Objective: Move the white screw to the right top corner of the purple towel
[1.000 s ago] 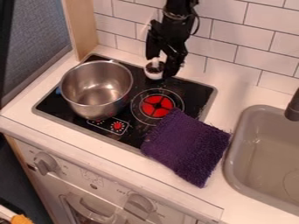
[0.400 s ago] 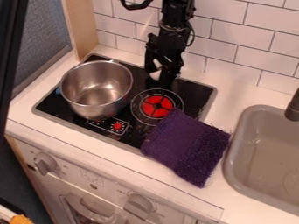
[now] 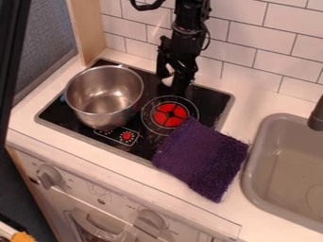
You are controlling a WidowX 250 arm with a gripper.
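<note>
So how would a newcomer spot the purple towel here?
Find the sink, then the black stovetop beside it. The towel lies partly on the stovetop, partly on the counter; unlike the shiny pot, it is purple and shaggy.

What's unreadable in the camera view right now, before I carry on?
All in the camera view:
- White object: partly hidden by the gripper; full shape and grip unclear.
- Stovetop: one corner covered by the purple towel.
- Faucet: cut off by the right edge.
- Orange item: cut off by the bottom edge.
</note>
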